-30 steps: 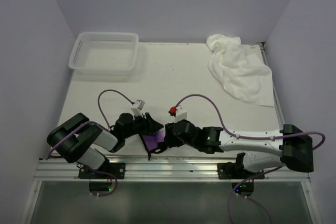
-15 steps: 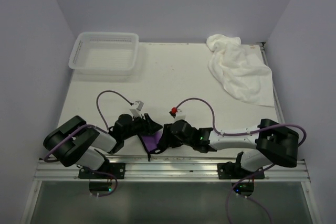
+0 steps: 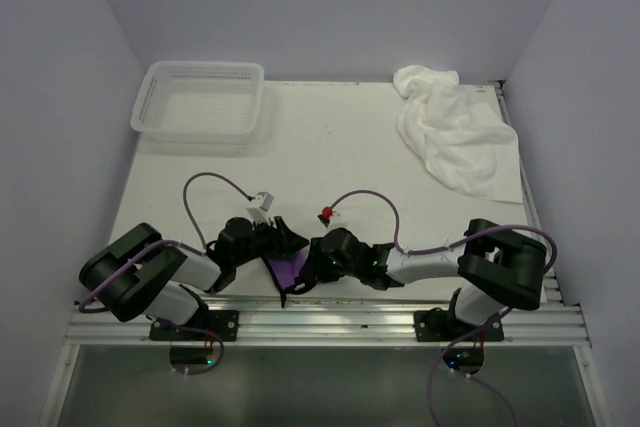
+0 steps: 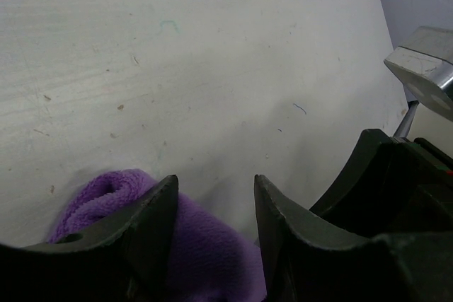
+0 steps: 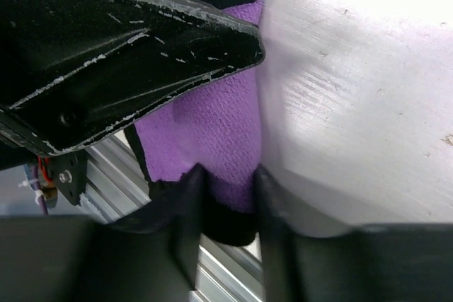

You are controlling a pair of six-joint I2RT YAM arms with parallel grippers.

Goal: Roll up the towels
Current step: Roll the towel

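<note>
The small purple towel (image 3: 291, 269) with dark trim lies at the table's near edge, between my two grippers. My left gripper (image 3: 283, 238) reaches it from the left. In the left wrist view its jaws (image 4: 216, 196) stand part-way apart, with the purple towel (image 4: 205, 252) filling the gap low between them and a rolled end showing at the left. My right gripper (image 3: 309, 269) comes from the right. Its fingertips (image 5: 226, 199) pinch the purple towel (image 5: 205, 132) at its dark trimmed edge. The large white towel (image 3: 455, 132) lies crumpled at the far right.
A white mesh basket (image 3: 200, 102) stands at the far left corner. The metal rail (image 3: 330, 322) of the table's near edge runs just below the purple towel. My left gripper's black finger (image 5: 127, 47) crowds the right wrist view.
The right arm has folded, its elbow swinging left towards the towel. Both grippers stay at the purple towel, and the left arm shifts only slightly.
</note>
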